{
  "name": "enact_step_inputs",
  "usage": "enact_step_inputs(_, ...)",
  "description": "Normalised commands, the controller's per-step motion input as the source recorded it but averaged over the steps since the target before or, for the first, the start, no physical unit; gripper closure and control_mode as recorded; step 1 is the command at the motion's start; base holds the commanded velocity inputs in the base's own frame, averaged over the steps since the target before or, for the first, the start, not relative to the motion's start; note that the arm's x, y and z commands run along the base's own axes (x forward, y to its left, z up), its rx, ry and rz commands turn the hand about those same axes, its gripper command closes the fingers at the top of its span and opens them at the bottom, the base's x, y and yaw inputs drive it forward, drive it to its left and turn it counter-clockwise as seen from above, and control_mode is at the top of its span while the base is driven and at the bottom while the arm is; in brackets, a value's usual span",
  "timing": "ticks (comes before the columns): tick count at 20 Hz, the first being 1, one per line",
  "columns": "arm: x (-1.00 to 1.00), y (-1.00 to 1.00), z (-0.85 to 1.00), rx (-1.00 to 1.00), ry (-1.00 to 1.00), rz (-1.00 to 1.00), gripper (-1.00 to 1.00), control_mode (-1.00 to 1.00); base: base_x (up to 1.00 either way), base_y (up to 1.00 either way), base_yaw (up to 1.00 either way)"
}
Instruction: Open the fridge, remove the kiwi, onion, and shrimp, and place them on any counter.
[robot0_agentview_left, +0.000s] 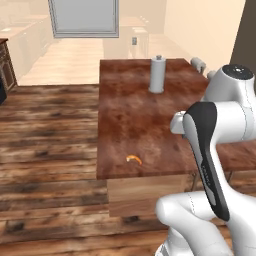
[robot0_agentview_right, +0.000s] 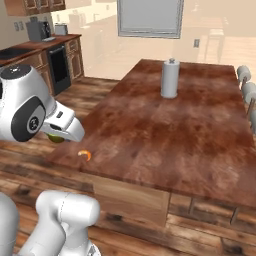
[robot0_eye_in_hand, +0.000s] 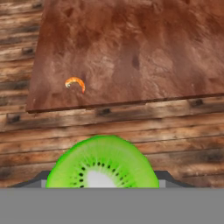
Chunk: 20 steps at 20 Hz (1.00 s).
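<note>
The lime-green kiwi (robot0_eye_in_hand: 102, 162), cut face towards the hand camera, sits between my gripper's (robot0_eye_in_hand: 103, 183) fingers, which are shut on it. In the right base view the gripper (robot0_agentview_right: 60, 135) hangs just off the near left corner of the counter (robot0_agentview_right: 175, 125), with a sliver of the kiwi (robot0_agentview_right: 56, 138) showing under the hand. The orange shrimp (robot0_eye_in_hand: 75, 84) lies on the counter (robot0_eye_in_hand: 131, 43) close to that near edge, also seen as the shrimp (robot0_agentview_left: 134, 159) (robot0_agentview_right: 86, 155) in both base views. The kiwi is over the floor, short of the counter (robot0_agentview_left: 145, 120) edge. The fridge and onion are out of view.
A grey paper-towel roll (robot0_agentview_left: 157, 74) (robot0_agentview_right: 169, 78) stands upright at the far part of the counter. Stools (robot0_agentview_right: 247, 80) line its right side. Dark cabinets with an oven (robot0_agentview_right: 60, 62) stand at the far left. Wooden floor (robot0_agentview_left: 50, 140) surrounds the island.
</note>
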Motion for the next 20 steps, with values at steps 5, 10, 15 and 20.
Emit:
enact_step_inputs(5,0.00,0.00,0.00,0.00,0.00,0.00,1.00,1.00,0.53,0.00,-0.02)
enact_step_inputs(10,0.00,0.00,0.00,0.00,0.00,0.00,1.00,1.00,0.46,0.00,-0.02)
enact_step_inputs(15,0.00,0.00,0.00,0.00,0.00,0.00,1.00,1.00,0.38,0.00,-0.02)
enact_step_inputs(20,0.00,0.00,0.00,0.00,0.00,0.00,1.00,1.00,0.37,0.00,-0.01)
